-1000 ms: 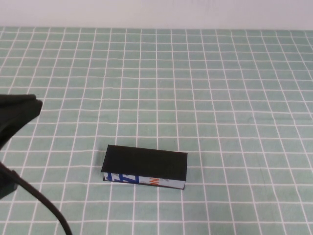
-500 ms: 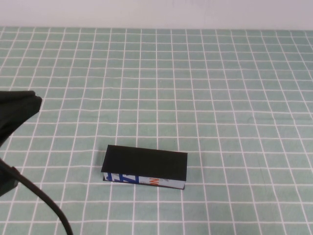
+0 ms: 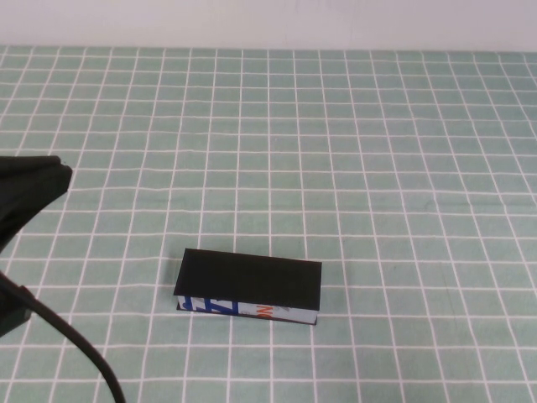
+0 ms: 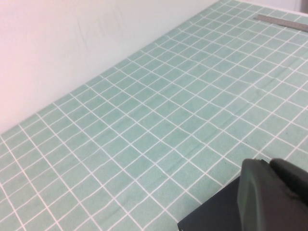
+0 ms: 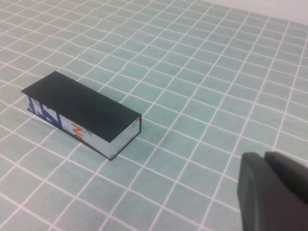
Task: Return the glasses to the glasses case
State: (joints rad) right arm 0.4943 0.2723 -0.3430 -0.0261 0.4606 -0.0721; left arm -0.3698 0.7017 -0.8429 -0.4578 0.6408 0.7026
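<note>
The glasses case (image 3: 249,285) lies shut on the green checked cloth at front centre, its black lid on top and its white printed edge facing me. It also shows in the right wrist view (image 5: 82,111). The glasses are not in view. My left gripper (image 3: 63,175) hangs at the left edge, well left of the case, with its fingers together and nothing between them; it also shows in the left wrist view (image 4: 269,166). My right gripper (image 5: 264,161) is outside the high view, off to one side of the case, fingers together and empty.
A metal ruler (image 4: 281,21) lies near the cloth's far side. A black flat surface (image 4: 211,216) shows beneath the left fingers; I cannot tell what it is. The left arm's cable (image 3: 75,344) crosses the front left corner. A white wall borders the back.
The left arm and its cable have shifted very slightly at the left edge. The case has not moved.
</note>
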